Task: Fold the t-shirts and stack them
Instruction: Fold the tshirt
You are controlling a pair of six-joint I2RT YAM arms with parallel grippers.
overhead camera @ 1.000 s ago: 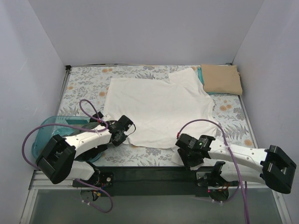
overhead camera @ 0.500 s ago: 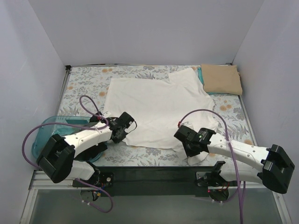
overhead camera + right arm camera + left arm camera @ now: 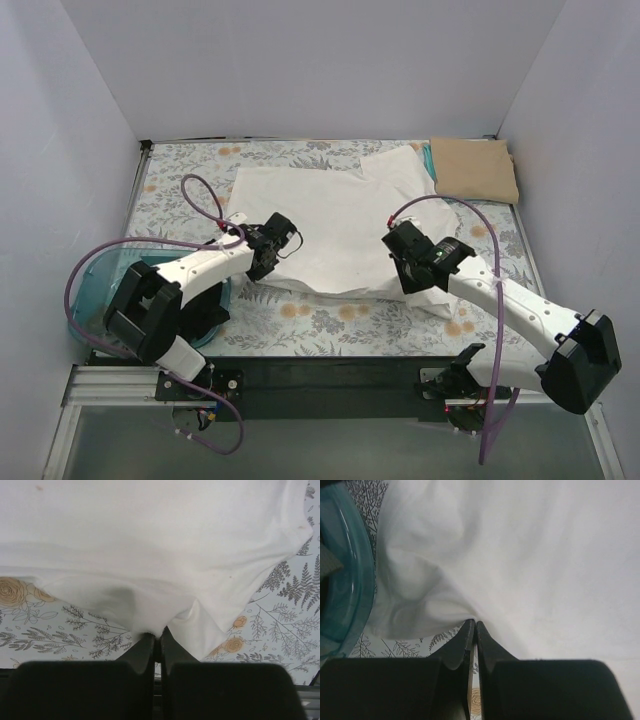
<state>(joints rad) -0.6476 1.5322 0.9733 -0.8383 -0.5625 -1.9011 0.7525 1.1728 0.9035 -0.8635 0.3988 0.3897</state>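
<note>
A large cream-white t-shirt lies spread across the middle of the floral table cover. My left gripper is shut on its near left hem; in the left wrist view the closed tips pinch a cloth fold. My right gripper is shut on the near right hem; the right wrist view has its tips biting bunched white cloth. The near edge is lifted and drawn over the shirt. A folded tan t-shirt sits at the back right, with a teal one peeking out beneath it.
A translucent teal basket stands at the near left beside the left arm, and its rim shows with something grey inside. White walls close in the table on three sides. A black rail runs along the near edge.
The right gripper has closed on the shirt's near right corner. Both arms have moved away from the near edge towards the back, carrying the hem up and over the shirt.
</note>
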